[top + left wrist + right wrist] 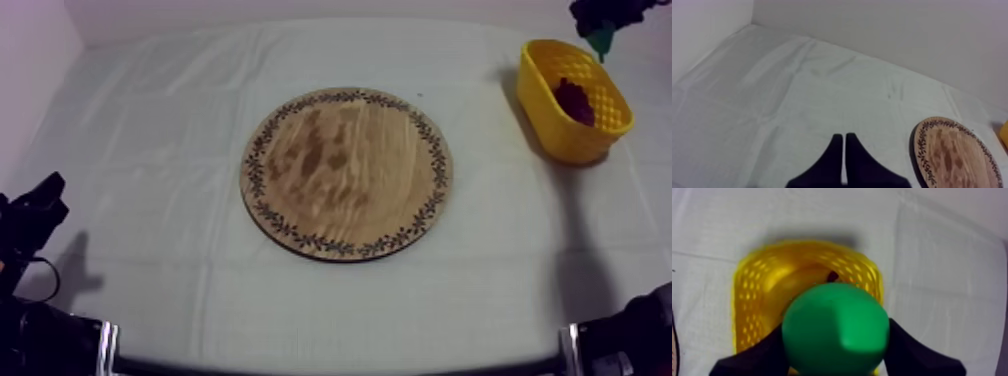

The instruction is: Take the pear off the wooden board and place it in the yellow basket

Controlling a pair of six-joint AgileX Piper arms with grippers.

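Pear (pixel 836 329) clamped in my right gripper (pixel 837 355) hangs over the yellow basket (pixel 747 285), placed for dropping in; left gripper (pixel 843 137) idle, closed on nothing.

Overhead slant; right wrist close above basket (pixel 752 290)

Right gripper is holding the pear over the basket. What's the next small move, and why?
Probably lower slightly, then open the right gripper. It is shut on the pear, which hangs directly above the open yellow basket, so a release there should drop it inside rather than on the cloth.
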